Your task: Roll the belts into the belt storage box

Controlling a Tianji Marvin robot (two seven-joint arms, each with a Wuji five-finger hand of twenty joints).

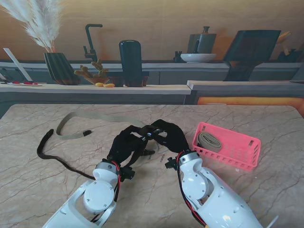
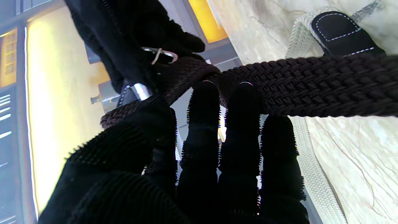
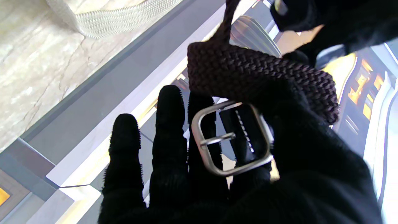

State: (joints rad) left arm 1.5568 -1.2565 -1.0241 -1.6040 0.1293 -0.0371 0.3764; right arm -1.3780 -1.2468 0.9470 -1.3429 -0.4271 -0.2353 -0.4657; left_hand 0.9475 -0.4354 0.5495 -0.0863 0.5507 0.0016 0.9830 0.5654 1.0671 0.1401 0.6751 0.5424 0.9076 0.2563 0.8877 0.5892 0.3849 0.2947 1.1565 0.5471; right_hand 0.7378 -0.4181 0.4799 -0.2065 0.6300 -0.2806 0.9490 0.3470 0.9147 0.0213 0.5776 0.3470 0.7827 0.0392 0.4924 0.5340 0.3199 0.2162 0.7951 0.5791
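The dark braided belt (image 1: 57,154) is held at its buckle end between both hands above the table centre; the rest trails from the hands toward eight o'clock across the marble table (image 1: 266,190), curling back to a free tip near nine o'clock. In the right wrist view the silver buckle (image 3: 231,138) lies against the right hand (image 3: 279,174), whose thumb presses the folded braid (image 3: 261,74) onto the fingers (image 3: 168,133), so this hand is clamped on the belt. In the left wrist view the left hand (image 2: 199,161) has its fingertips (image 2: 203,96) laid against the stretched braid (image 2: 311,90) with the thumb closing over the strap, so it too grips the belt. In the stand view the left hand (image 1: 126,142) and right hand (image 1: 168,135) meet fingertip to fingertip, just off centre toward twelve o'clock. A second, beige webbing belt (image 1: 95,121) lies loose on the table at about nine to ten o'clock of the hands, its dark end tab (image 2: 339,31) showing close behind the braid in the left wrist view. The pink storage box (image 1: 237,154) sits at three o'clock of the hands, near the right forearm, apart from it. Inside its left end lies a rolled beige belt (image 1: 210,141).
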